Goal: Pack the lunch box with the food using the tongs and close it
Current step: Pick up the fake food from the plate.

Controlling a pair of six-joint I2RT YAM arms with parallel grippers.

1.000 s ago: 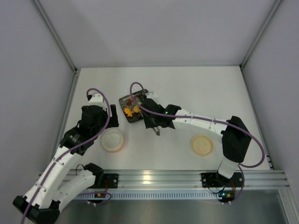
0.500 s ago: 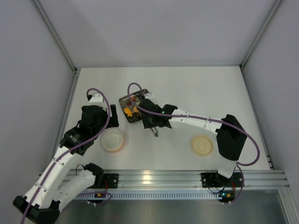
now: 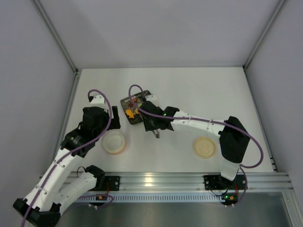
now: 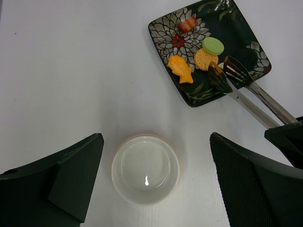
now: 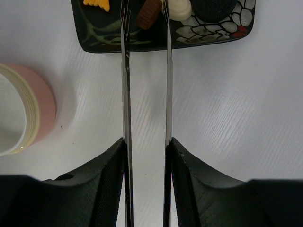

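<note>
The lunch box (image 4: 145,169) stands empty on the table, cream inside with a pink wall (image 5: 43,108). My left gripper (image 4: 155,139) hangs open high above the table behind it. Its round lid (image 3: 204,147) lies apart at the right. My right gripper (image 5: 147,142) is shut on the tongs (image 5: 126,85), whose two slim arms stand apart and reach over the near edge of the dark floral plate. A brown piece of food (image 5: 149,13) sits between the tong tips. An orange fish (image 4: 180,69), a green macaron (image 4: 213,46) and a red piece (image 4: 187,24) lie on the plate.
The dark floral plate (image 3: 131,118) sits mid-table, behind and to the right of the lunch box (image 3: 114,142). A white piece (image 5: 178,8) and a dark round cookie (image 5: 215,7) lie beside the tong tips. Grey walls enclose the table on three sides.
The right arm has hardly moved, and the tongs are still over the plate. The left arm and the lunch box have not moved.
</note>
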